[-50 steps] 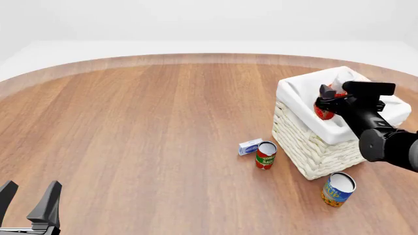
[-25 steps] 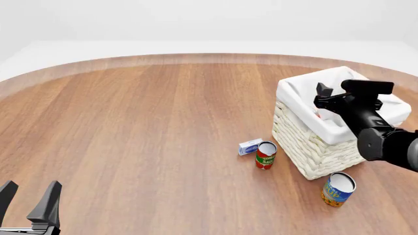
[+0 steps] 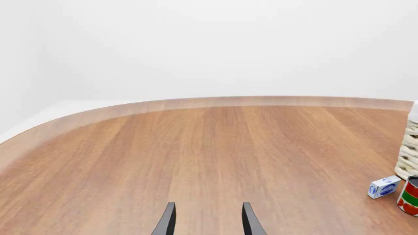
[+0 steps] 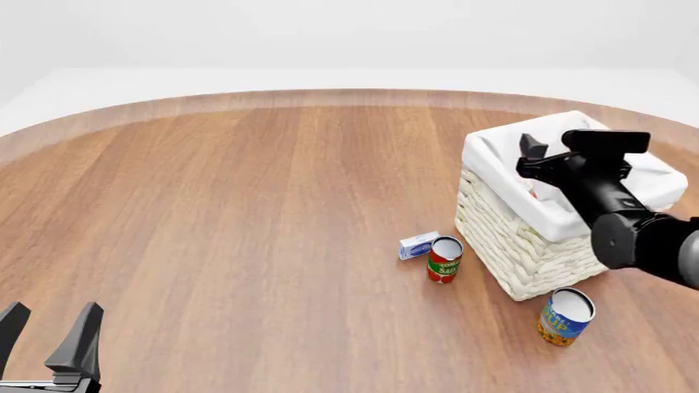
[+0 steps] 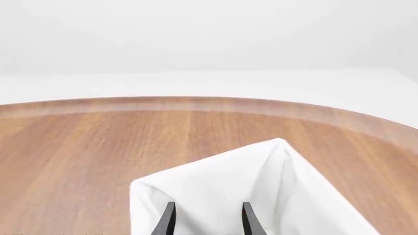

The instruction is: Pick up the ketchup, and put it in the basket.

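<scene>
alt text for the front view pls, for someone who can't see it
The right gripper, open and empty, hangs over a white-lined wicker basket at the right of a wooden table. Before the basket stand a red-and-green can, a small white box and an orange-and-blue can.

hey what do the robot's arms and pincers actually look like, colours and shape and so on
Both are plain black. The right arm has rounded, chunky links and a boxy block behind its pincer. The left pincer has two flat, tapered fingers ending in points. No cables, markings or labels are visible.
</scene>
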You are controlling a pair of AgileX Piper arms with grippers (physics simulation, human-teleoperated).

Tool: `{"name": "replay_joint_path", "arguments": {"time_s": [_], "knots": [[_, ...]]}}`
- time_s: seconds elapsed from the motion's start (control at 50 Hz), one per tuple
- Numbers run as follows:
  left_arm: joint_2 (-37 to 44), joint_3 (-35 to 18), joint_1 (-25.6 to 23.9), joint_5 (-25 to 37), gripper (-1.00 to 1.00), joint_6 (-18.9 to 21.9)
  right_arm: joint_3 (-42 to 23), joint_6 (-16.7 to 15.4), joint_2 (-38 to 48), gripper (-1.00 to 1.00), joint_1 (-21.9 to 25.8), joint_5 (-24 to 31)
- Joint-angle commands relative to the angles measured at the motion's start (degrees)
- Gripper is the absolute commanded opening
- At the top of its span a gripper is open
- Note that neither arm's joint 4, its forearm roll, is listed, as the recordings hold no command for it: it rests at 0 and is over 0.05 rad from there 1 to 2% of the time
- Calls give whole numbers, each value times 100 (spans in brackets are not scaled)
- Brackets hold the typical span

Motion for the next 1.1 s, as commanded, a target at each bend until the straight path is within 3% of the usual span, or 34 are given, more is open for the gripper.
{"name": "replay_joint_path", "arguments": {"time_s": [0.02,0.24,1.1], "knots": [[0,0,0,0,100,0,60,3,14,100,75,-89],[0,0,0,0,100,0,215,-272,-151,100,-74,-247],[0,0,0,0,100,0,156,-4,-287,100,307,-299]]}}
